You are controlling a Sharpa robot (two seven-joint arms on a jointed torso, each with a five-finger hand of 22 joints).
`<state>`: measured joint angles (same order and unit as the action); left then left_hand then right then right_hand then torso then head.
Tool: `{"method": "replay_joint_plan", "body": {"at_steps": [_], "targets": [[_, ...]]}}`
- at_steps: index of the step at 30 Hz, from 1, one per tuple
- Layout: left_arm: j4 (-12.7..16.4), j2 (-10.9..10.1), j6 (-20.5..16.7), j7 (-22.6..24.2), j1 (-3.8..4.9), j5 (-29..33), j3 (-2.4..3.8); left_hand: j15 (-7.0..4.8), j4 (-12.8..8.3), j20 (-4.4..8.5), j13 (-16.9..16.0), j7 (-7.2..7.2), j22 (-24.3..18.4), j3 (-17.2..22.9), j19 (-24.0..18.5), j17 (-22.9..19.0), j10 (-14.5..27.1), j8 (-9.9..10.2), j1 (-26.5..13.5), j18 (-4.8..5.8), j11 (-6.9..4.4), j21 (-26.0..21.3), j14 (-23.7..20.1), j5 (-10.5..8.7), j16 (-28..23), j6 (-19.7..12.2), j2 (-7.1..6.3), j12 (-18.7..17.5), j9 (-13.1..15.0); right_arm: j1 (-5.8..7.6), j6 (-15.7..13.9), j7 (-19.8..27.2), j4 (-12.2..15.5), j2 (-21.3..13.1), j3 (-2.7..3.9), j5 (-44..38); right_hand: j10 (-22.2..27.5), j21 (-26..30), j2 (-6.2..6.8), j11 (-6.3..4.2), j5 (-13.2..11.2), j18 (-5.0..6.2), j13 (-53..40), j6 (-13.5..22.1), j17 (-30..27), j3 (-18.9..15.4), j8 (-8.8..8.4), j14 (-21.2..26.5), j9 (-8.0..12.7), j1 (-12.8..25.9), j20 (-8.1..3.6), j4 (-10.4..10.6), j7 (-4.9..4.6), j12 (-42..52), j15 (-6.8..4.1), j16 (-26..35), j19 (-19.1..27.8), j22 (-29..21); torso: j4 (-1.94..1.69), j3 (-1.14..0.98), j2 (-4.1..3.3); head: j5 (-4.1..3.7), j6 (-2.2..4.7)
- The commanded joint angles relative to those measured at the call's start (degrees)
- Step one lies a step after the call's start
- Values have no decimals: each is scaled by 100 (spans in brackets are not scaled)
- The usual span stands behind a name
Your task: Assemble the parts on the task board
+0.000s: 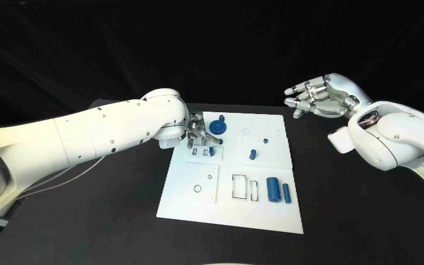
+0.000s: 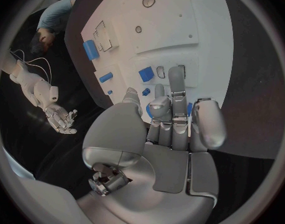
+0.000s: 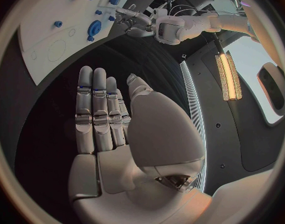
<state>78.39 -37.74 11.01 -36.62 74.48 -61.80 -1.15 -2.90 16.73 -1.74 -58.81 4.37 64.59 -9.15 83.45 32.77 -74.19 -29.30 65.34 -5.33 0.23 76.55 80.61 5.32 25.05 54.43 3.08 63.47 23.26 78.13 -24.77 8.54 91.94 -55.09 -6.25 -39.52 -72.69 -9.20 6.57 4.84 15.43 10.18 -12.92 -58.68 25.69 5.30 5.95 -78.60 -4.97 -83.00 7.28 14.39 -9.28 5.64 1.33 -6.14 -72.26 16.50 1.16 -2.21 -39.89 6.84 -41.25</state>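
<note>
Two hands flank the task board (image 1: 190, 200). At nine o'clock the left hand (image 1: 200, 131) reaches over its far-left corner, fingers bunched above small blue parts (image 1: 216, 129), holding nothing. At two o'clock the right hand (image 1: 320, 96) hovers beyond the board, fingers extended, empty.

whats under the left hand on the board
The left hand hangs over the far left part of the task board. Small blue parts lie just past its fingers. A blue piece peeks between the fingers; whatever lies beneath the palm is covered.
</note>
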Motion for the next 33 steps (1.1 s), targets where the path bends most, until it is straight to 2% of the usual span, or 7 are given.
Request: {"method": "replay_joint_plan", "body": {"at_steps": [1,5,13,19,22,33], "targets": [[-47,58,228,-42,2,-80,-8,-15,-3,-16,10,5,15,-46,34,11,-8,-38,-42,89,7,28,34,26,-26,-44,30,23,15,-4,-29,-57,-14,13,-1,-103,3,42,-11,38,37,35,8,-12,-8,-43,-24,17,-9,57,48,4,-20,-32,40,35,6,-15,18,-5,-20,15,-4],[-93,115,254,-46,0,-69,-23,-14,-9,-17,4,5,31,-43,35,18,-5,-47,-27,91,8,38,34,29,-31,-53,50,28,27,-8,-34,-65,-24,29,-3,-105,4,52,-15,42,60,35,11,-12,-12,-45,-25,16,-10,64,51,5,-27,-38,43,46,3,-29,8,-5,-24,17,-16],[-174,199,340,-54,-9,-44,-58,-13,-22,-20,-4,5,51,-33,31,36,2,-68,37,93,8,53,37,33,-43,-72,81,33,58,-21,-30,-74,-41,65,-6,-107,9,71,-17,48,103,35,17,-8,-18,-48,-29,18,-12,67,56,1,-34,-48,48,65,-1,-55,19,-9,-18,24,-47],[-188,214,423,-58,-11,-22,-64,-12,-27,-21,-9,5,63,-24,27,49,6,-82,84,94,8,62,40,35,-52,-86,97,37,78,-27,-31,-82,-50,75,-7,-107,11,89,-29,51,161,36,24,-6,-24,-42,-31,17,-14,63,59,-5,-38,-58,51,84,-8,-83,14,-7,-15,12,-52],[-193,228,446,-58,-14,-4,-66,-12,-32,-23,-16,5,80,-9,26,60,8,-95,133,96,8,74,41,37,-61,-96,114,42,96,-30,-30,-86,-52,81,-8,-107,10,116,-35,52,328,38,36,-5,-32,-27,-36,8,-18,54,60,-13,-40,-73,52,114,-29,-129,13,-9,-16,5,-49],[-198,251,478,-50,-22,80,-69,-15,-46,-25,-44,-5,131,158,13,118,9,-162,396,100,0,113,53,51,-103,-131,159,62,190,-36,-20,-91,-71,103,-9,-119,13,142,-44,52,429,37,48,-7,-41,-3,-38,9,-22,40,60,-22,-41,-89,53,144,-40,-171,14,-9,-18,14,-66]]}}
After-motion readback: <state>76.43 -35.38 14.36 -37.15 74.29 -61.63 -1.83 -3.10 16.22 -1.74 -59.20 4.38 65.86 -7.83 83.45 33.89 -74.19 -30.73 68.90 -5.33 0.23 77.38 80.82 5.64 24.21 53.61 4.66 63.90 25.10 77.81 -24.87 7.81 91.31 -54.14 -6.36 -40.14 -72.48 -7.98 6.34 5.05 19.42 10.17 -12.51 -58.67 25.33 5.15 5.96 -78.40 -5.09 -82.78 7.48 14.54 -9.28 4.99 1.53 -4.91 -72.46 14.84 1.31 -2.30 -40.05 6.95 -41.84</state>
